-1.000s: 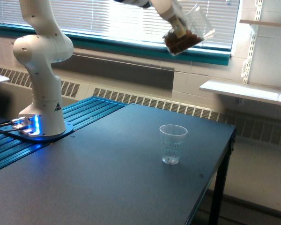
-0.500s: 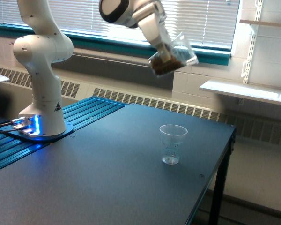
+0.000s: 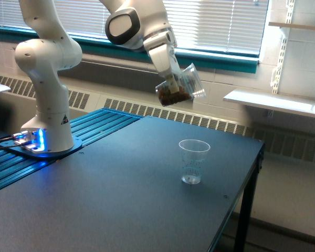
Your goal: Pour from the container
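My gripper is shut on the container, a clear wide-mouthed plastic cup. It hangs tilted in the air, mouth toward the exterior view's right, with brown granular stuff lying in its lower end. Below it and slightly to the right, a narrow tapered clear cup with faint printed marks stands upright on the dark table. That cup looks empty. The container is well above this cup and not touching it.
The arm's white base stands at the table's back left on blue ribbed panels. The table's right edge drops off close to the standing cup. A white shelf and window blinds lie behind.
The gripper has carried the container down and toward the exterior view's left, from the top of the frame to a spot above the standing cup. The tilt remains; the standing cup has not moved.
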You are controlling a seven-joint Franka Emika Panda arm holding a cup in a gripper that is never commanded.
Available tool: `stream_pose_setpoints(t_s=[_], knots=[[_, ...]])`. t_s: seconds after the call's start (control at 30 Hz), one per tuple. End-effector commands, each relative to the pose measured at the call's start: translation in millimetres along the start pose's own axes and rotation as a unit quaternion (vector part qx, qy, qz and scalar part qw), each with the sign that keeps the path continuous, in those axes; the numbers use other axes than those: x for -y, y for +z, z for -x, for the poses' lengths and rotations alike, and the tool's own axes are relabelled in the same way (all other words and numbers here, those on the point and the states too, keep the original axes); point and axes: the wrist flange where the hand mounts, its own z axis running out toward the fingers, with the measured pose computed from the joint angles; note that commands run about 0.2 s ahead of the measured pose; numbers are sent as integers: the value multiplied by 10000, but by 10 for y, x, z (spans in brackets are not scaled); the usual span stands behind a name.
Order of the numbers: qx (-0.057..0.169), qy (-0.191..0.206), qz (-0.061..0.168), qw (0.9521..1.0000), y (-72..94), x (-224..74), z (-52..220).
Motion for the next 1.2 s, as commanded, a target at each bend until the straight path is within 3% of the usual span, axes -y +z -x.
stream_pose_setpoints(t_s=[0.03,0.37,1.2], knots=[[34,-22,62,10000,60,102,103],[121,-273,395,9988,184,177,191],[333,-707,946,9924,433,222,276]])
